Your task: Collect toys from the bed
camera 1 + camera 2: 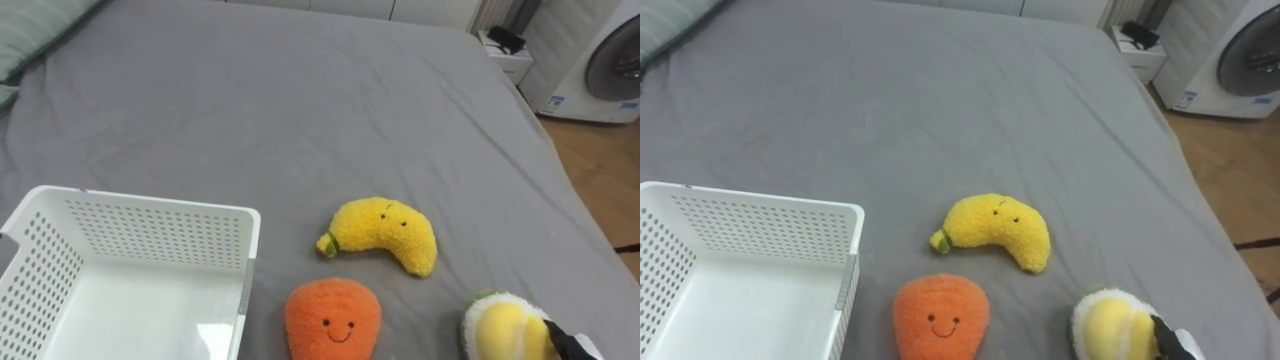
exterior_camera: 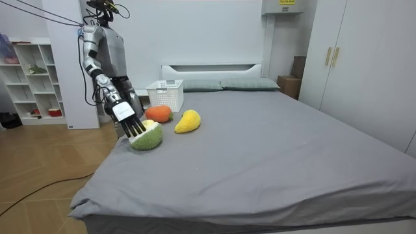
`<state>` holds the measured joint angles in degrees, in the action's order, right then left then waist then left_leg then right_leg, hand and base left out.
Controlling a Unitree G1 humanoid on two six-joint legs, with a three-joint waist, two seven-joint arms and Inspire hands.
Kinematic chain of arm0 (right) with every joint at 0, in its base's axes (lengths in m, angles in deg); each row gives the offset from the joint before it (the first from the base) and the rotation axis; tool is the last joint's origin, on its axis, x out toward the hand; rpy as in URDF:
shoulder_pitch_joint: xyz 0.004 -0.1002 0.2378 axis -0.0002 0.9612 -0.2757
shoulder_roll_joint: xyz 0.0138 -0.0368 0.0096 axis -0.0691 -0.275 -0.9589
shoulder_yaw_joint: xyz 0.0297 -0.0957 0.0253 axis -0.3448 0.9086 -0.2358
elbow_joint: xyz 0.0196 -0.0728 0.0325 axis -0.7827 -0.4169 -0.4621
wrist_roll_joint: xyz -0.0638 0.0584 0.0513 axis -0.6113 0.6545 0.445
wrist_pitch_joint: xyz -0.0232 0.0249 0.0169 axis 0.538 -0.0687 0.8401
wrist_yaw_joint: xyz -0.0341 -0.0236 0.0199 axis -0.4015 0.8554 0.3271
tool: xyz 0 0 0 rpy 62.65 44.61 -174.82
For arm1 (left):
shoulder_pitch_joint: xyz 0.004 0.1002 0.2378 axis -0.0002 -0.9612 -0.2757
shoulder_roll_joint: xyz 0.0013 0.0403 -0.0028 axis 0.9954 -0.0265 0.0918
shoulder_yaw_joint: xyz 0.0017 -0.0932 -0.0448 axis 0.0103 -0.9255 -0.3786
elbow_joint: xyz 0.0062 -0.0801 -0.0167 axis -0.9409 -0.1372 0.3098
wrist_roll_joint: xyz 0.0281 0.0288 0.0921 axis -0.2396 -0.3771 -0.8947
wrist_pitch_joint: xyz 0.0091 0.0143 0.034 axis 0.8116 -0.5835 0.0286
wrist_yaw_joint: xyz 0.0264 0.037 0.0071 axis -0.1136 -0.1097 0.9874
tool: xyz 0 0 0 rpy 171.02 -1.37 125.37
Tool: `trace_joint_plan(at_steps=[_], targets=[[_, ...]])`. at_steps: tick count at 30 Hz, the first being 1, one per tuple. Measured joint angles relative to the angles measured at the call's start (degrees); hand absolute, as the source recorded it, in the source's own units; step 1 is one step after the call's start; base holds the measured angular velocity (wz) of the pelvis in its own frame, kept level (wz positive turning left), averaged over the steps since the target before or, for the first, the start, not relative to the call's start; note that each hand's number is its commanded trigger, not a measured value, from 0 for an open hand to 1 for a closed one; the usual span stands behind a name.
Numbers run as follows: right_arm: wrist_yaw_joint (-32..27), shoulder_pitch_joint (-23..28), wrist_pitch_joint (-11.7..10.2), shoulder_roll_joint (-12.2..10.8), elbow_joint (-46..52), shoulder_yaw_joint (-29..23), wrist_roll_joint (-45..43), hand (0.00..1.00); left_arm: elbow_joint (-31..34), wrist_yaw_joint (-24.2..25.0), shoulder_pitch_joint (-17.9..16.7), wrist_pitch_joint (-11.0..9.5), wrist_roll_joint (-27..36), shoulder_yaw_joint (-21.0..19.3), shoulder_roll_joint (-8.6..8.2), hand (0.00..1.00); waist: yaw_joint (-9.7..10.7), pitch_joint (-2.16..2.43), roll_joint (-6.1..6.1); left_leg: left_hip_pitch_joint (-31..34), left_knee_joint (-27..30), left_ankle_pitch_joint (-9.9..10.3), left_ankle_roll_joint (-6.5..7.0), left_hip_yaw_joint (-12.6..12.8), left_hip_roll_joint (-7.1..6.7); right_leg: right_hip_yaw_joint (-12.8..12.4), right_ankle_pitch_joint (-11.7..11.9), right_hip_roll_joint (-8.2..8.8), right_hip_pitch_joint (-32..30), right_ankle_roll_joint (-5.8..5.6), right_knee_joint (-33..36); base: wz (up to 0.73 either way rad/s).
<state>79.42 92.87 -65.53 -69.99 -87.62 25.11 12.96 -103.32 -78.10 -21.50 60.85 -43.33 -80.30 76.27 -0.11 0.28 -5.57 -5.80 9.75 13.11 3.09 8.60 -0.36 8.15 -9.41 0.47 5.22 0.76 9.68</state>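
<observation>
Right hand (image 2: 131,123) is down on the green-and-yellow round plush (image 1: 498,328), at the near right edge of the bed (image 1: 300,100). In the room view you can see its fingers straight and spread, tips touching the top of the toy, not curled round it. The eye views show dark fingertips against the plush's right side, in the lower right corner.

Your robot stands upright at the long side of the bed, facing across it, with the headboard (image 2: 211,67) to its left. The arm is reached down and forward onto the mattress edge.

Where your toys are:
- The round plush sits on the grey sheet under the hand, nearest the edge and rightmost of the three.
- The orange carrot plush (image 1: 332,318) with a smiley face is left of it, near you, with a clear gap to the round one.
- The yellow banana plush (image 1: 385,232), which also has a face, lies a bit farther in, between the other two. Its stem end points left, and it sits just beyond the carrot without touching it.

All three toys lie on the sheet, outside the basket.

The white perforated plastic basket (image 1: 150,235) stands on the bed at near left, its right wall just beside the carrot.

Pillows (image 2: 244,84) lie at the head end, far left in the eye views. A washing machine (image 1: 612,62) stands past the bed's far right corner. In the room view a white shelf unit (image 2: 32,78) is behind the robot and a wardrobe (image 2: 364,65) is on the right.
</observation>
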Motion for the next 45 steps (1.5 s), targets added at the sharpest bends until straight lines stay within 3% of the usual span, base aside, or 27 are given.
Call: trace_joint_plan(at_steps=[10, 20, 38, 45], targets=[[-6.82, -0.13, -0.73, -0.07, 0.01, 0.14, -6.38, 1.00, 0.26, -1.20, 0.83, -0.09, 0.08, 0.93, 0.12, 0.00, -0.38, -0.19, -0.10, 0.05, -0.03, 0.02, 0.01, -0.15, 0.01, 0.16, 0.01, -0.02, 0.13, -0.01, -0.07, 0.00], [-10.57, -0.01, -0.86, -2.23, 0.01, 0.13, -8.45, 1.00, 0.29, -1.07, 1.09, -0.21, 0.05, 1.01, -0.12, 0.00, -0.44, -0.23, 1.46, 0.03, -0.02, 0.01, 0.02, -0.53, -0.04, 0.57, 0.01, 0.04, 0.28, -0.02, -0.10, 0.01], [-10.79, 0.30, -0.90, -2.31, 0.26, 0.13, -8.25, 1.00, 0.46, -1.30, 0.85, -0.37, -2.66, 0.69, 0.37, 0.00, -0.50, -0.10, 0.51, 0.02, 0.03, -0.04, 0.07, -0.64, -0.14, 0.75, -0.01, 0.21, 0.34, -0.06, -0.20, 0.00], [-8.92, 0.33, -0.47, -2.25, 7.76, 0.10, -7.97, 1.00, 0.57, -1.27, 1.58, -0.40, -1.48, -0.04, 0.50, 0.00, -0.04, -0.25, 0.10, 0.13, -0.01, -0.14, 0.24, -0.48, -0.28, 0.45, -0.05, 0.32, -0.09, -0.14, 0.13, -0.02]])
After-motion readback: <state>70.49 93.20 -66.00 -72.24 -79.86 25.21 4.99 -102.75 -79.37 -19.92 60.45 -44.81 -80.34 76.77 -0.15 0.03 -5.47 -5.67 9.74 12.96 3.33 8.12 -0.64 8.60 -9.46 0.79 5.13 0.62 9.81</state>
